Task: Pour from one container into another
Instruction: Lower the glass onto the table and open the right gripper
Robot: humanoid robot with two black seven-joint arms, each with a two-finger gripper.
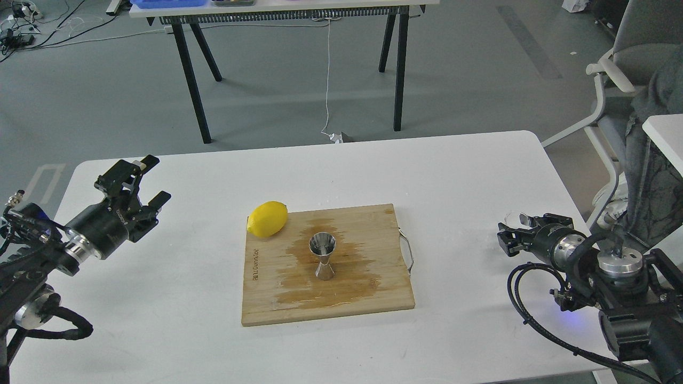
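Glass cup [518, 218] sits clamped in right pincer [507, 234] at three o'clock; left pincer [152, 181] gapes empty. Next: carry toward centre jigger [323, 255], tilt carefully.

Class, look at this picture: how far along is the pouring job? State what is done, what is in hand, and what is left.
Done: the jigger stands upright on the wet-stained board. In hand: the right gripper is at the glass cup near the table's right edge; whether it grips is unclear. The left gripper is open and empty. Left: carrying the cup over and tipping it into the jigger.
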